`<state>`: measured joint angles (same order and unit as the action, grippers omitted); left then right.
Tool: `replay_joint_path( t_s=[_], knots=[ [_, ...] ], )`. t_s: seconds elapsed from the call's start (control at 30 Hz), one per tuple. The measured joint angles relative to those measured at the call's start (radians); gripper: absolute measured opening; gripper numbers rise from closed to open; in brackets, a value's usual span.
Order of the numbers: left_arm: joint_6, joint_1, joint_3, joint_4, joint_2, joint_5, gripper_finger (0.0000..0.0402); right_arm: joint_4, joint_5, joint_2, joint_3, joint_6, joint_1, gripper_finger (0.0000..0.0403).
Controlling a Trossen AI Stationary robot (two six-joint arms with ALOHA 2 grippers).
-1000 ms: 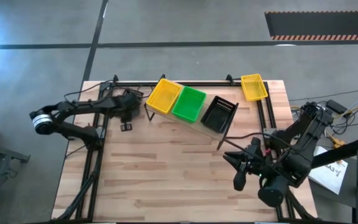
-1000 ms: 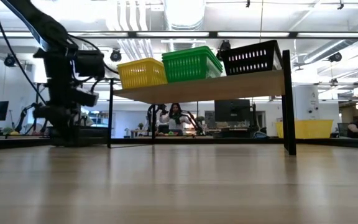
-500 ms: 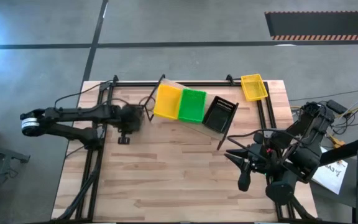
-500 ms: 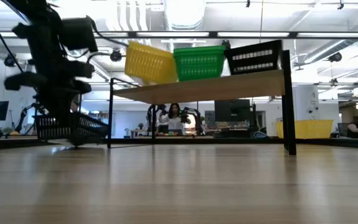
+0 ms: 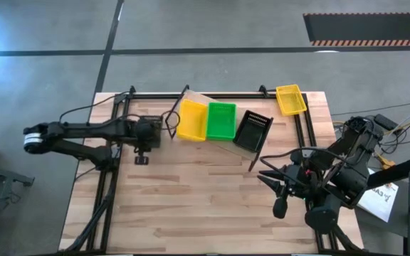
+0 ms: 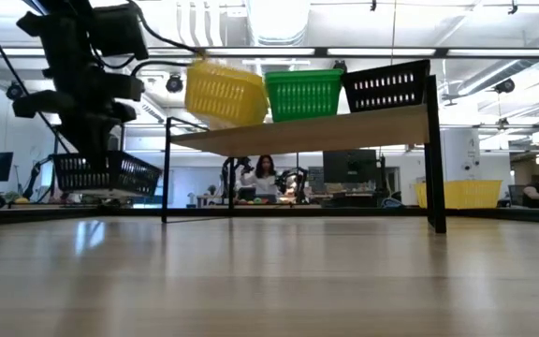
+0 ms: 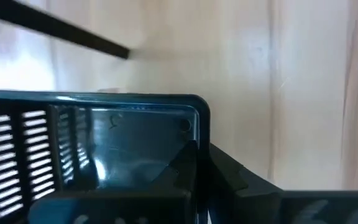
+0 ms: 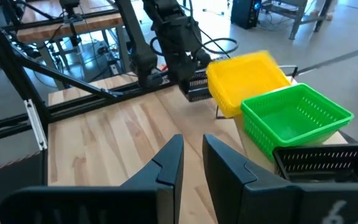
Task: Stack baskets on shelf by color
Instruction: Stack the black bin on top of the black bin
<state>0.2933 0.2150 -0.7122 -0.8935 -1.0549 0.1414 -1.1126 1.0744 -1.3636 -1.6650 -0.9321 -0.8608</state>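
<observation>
Closest to you, your right gripper (image 5: 280, 190) hangs over the near right part of the worktop (image 5: 191, 199), holding nothing, with its fingers (image 8: 166, 163) only a narrow gap apart and pointed toward the shelf.

Further in, your left gripper (image 5: 148, 134) is clamped on a black basket (image 6: 107, 172). The wrist view shows one finger inside that basket's corner and one outside, pinching the wall. In the low view the basket hangs clear of the worktop, just left of the shelf's left legs and lower than the plank.

Then you've got the shelf (image 6: 344, 128) itself, sitting at an angle across the far middle of the worktop. It carries three baskets in a row: a yellow basket (image 5: 191, 119) at the left end, a green basket (image 5: 221, 120) right beside it, and a second black basket (image 5: 251, 129) at the right end. The yellow one is tilted and hangs over the shelf's near edge, while the green one sits flat.

Farthest back, a spare yellow basket (image 5: 290, 99) rests on the far right corner of the worktop, well apart from the shelf. Beyond the worktop, a person (image 6: 262, 178) shows through the gap under the shelf.
</observation>
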Motion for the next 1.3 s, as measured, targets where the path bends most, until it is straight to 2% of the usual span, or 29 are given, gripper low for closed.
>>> replay_joint_path(
  t_s=[0.27,0.43,0.97,1.03,1.17,1.3],
  knots=[
    [-0.053,0.080,-0.051,-0.216,0.031,0.013,0.0000,0.001,0.000,0.000,0.000,-0.001,0.000,0.0053],
    [-0.053,0.082,-0.122,-0.236,0.057,0.002,0.0000,0.000,0.000,0.000,0.000,0.010,0.001,0.0053],
    [-0.079,0.080,-0.482,-0.347,0.061,-0.035,0.0000,-0.001,0.001,0.001,0.001,0.020,0.017,0.0053],
    [-0.079,0.075,-0.518,-0.353,0.061,-0.078,0.0000,-0.004,0.001,0.001,0.001,0.019,0.018,0.0053],
    [-0.082,0.031,-0.593,-0.369,0.056,-0.238,0.0000,-0.004,0.000,0.001,0.001,0.017,0.026,0.0053],
    [-0.171,-0.088,-0.691,-0.389,0.021,-0.288,0.0000,0.001,-0.011,0.005,-0.001,0.037,0.058,0.0054]
  ],
)
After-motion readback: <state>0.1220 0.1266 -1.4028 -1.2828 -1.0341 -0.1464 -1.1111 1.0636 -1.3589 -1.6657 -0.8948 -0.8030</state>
